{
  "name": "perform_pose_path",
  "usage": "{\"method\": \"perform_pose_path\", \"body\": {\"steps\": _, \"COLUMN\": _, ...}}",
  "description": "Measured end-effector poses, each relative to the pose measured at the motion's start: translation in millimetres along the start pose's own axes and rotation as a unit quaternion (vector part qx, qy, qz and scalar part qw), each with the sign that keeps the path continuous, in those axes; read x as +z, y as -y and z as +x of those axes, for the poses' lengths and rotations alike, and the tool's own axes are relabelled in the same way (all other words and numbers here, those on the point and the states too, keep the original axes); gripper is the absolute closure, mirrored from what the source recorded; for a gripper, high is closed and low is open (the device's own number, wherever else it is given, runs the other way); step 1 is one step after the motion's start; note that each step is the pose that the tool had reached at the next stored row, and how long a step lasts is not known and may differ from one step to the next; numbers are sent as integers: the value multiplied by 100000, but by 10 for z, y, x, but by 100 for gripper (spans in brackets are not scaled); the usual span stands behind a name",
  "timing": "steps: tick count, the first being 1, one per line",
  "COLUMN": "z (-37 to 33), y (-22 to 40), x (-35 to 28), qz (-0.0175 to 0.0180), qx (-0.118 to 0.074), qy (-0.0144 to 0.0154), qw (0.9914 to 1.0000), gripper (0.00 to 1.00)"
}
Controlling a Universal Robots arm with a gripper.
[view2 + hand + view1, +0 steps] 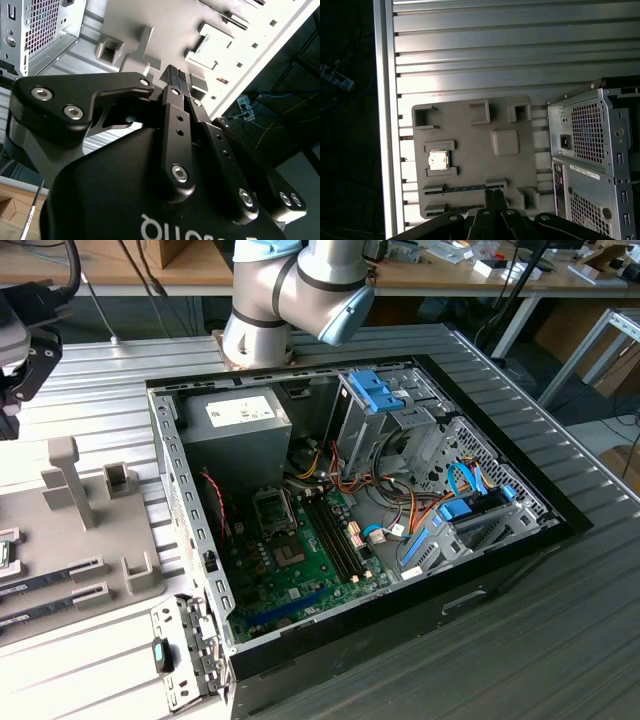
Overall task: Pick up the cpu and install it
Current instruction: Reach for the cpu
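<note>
**A:** What takes up the most room?

**B:** The ribbed metal table (560, 640). On it the open computer case (400, 632) lies on its side, with the motherboard (300, 575) facing up. In the exterior view the arm (300, 285) stands on its base just behind the case.

**A:** And next to the case?

**B:** A grey fixture tray (470, 140) lies flat on the table, to the exterior view's left of the case. In the first wrist view it sits just beside the case's rear. The tray has several recesses and raised blocks. Two long narrow slots near one edge hold memory sticks (60, 570).

**A:** Where is the hand?

**B:** Above the tray. In the first wrist view the hand (494, 194) points down at the tray's edge, close to a long narrow slot. Its fingers are closed against each other and grip nothing. In the second wrist view the ribbed pads (172, 75) are pressed together.

**A:** And the cpu?

**B:** The cpu (439, 160) lies flat in a square recess of the tray, silver top up. It is apart from the fingertips and outside the case, so it is not in the motherboard's socket (272, 508). It has not been picked up.
</note>
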State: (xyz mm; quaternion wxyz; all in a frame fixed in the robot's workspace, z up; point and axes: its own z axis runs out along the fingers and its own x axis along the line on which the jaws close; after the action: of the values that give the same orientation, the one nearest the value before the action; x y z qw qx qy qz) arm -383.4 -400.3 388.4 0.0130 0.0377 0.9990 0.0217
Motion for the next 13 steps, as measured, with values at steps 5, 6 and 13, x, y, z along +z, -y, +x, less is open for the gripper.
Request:
{"method": "perform_pose_path", "body": {"steps": 5, "z": 18, "y": 1, "x": 1, "qz": 0, "qx": 5, "qy": 2, "qw": 100000, "gripper": 89}}
{"method": "perform_pose_path", "body": {"steps": 6, "z": 21, "y": 2, "x": 1, "qz": 0, "qx": 0, "qy": 0, "qw": 100000, "gripper": 89}}
{"method": "perform_pose_path", "body": {"steps": 13, "z": 45, "y": 3, "x": 2, "qz": 1, "qx": 2, "qy": -1, "qw": 100000, "gripper": 89}}
